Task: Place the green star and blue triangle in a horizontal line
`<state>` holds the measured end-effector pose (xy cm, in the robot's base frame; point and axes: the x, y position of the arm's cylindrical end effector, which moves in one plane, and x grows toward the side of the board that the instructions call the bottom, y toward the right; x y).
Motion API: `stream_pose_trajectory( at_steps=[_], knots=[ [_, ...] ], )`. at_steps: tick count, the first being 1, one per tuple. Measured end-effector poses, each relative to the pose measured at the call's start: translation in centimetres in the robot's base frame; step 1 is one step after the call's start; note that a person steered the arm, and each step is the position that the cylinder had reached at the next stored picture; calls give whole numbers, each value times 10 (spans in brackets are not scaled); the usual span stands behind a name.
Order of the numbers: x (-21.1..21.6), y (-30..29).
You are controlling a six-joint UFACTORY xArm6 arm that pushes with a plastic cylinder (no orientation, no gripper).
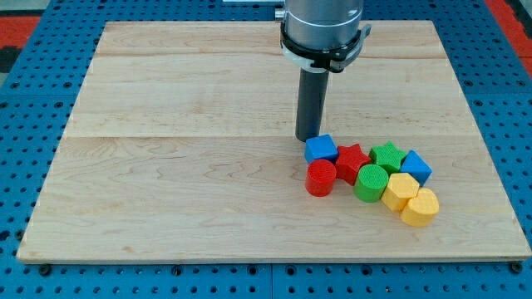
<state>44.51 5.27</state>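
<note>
The green star (387,155) lies in a tight cluster of blocks at the view's lower right, with a blue block (416,167) touching its right side and another blue block (321,149) at the cluster's left end. Which of the two is the triangle I cannot make out. My tip (307,138) rests on the board just above and left of the left blue block, touching or nearly touching it. The green star sits about 95 pixels to the tip's right.
The same cluster holds a red star (352,160), a red cylinder (321,178), a green cylinder (371,183) and two yellow blocks (402,190) (420,207). The wooden board (183,166) lies on a blue pegboard.
</note>
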Motion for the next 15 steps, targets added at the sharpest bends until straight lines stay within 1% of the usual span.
stream_pose_trajectory(
  at_steps=[1, 2, 3, 4, 5, 6, 7, 9, 12, 13, 14, 15],
  knots=[
    [0, 0],
    [-27, 16],
    [-40, 62],
    [-28, 138],
    [43, 196],
    [117, 200],
    [130, 178],
    [100, 155],
    [39, 122],
    [37, 111],
    [25, 101],
    [22, 100]
  ],
)
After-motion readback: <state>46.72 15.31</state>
